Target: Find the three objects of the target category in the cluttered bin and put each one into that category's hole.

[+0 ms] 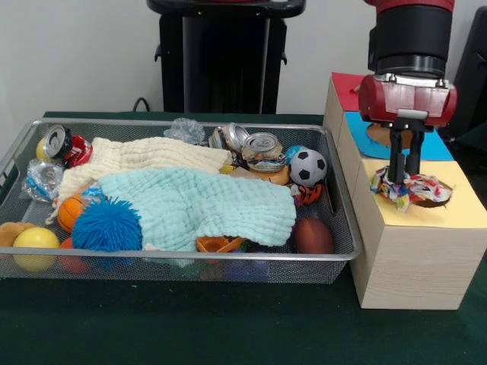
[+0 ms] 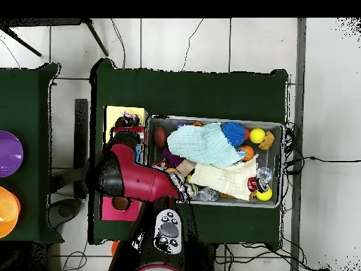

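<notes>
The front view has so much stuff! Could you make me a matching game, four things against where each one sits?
Things:
1. rope toy
2. soccer ball
3. blue spiky ball
4. red can

Places:
A. bin's far left corner
B. on the yellow box top, under the gripper
C. near the bin's front rim, beside the mint cloth
D. far right of the bin, next to a crushed can

Pairs: 1-B, 2-D, 3-C, 4-A
</notes>
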